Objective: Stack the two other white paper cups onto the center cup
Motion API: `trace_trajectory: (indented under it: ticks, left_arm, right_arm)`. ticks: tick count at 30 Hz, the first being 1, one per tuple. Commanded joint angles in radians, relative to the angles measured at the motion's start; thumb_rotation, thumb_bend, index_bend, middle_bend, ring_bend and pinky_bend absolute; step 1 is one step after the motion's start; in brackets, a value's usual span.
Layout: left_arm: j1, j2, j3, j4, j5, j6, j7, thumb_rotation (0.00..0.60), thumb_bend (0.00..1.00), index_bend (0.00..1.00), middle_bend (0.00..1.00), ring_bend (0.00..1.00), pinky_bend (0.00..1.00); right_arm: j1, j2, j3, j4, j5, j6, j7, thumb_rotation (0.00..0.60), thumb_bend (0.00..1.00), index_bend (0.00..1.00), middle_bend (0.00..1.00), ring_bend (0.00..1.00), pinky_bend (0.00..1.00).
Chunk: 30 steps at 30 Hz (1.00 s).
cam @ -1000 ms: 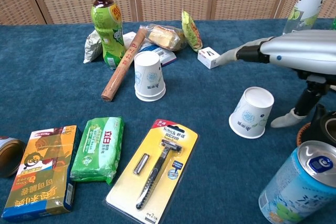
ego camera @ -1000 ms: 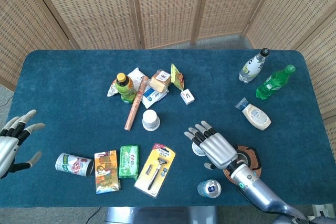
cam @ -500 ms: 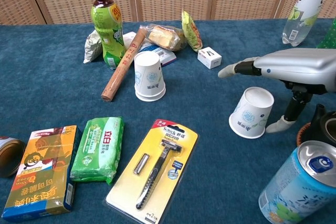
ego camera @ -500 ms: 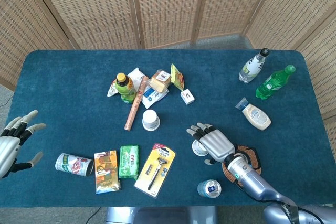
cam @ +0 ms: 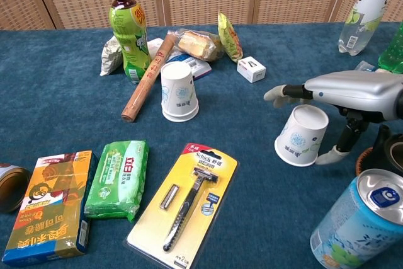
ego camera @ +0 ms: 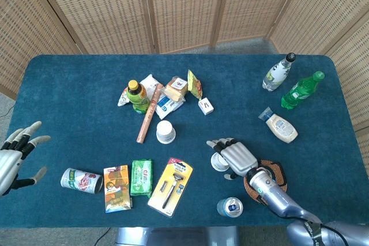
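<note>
R hand hovers flat over upside-down white paper cup, fingers spread wide, thumb down beside it, no grip seen; cup sits a little front of mid-desk, R of mid. Center cup, also inverted, stands mid-desk by razor pack. L hand open, fingers apart, at desk's L edge, holding nothing.

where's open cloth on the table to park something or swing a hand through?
Bare cloth: the far left, between the left hand and the green tea bottle; the far edge behind the snack pile; the stretch between the small white box and the clear bottle. Crowded: the centre cup, the razor pack and around the right hand.
</note>
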Motion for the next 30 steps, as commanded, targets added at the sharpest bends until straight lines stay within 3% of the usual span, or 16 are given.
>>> trace_trajectory:
  ticks: [1, 7, 13, 30]
  left_arm:
    - [-0.001, 0.000, -0.001, 0.000, 0.000, -0.005, 0.001, 0.600, 0.39, 0.18, 0.00, 0.00, 0.00]
    - [-0.002, -0.002, -0.002, -0.005, -0.001, -0.014, 0.008, 0.600, 0.39, 0.18, 0.00, 0.00, 0.01]
    - [-0.004, -0.005, -0.003, -0.008, -0.002, -0.024, 0.015, 0.600, 0.39, 0.18, 0.00, 0.00, 0.01]
    - [-0.005, 0.000, -0.003, -0.010, 0.003, -0.037, 0.007, 0.600, 0.39, 0.18, 0.00, 0.00, 0.01]
  right_arm:
    - [-0.007, -0.009, -0.009, 0.021, -0.023, 0.015, 0.029, 0.600, 0.12, 0.13, 0.22, 0.20, 0.24]
    - [-0.015, -0.022, -0.021, 0.056, -0.074, 0.040, 0.085, 0.600, 0.19, 0.31, 0.34, 0.27, 0.29]
    - [-0.016, -0.034, -0.025, 0.080, -0.100, 0.054, 0.118, 0.600, 0.28, 0.36, 0.40, 0.29, 0.31]
    - [-0.011, -0.012, -0.022, 0.038, -0.132, 0.083, 0.109, 0.600, 0.32, 0.38, 0.41, 0.29, 0.31]
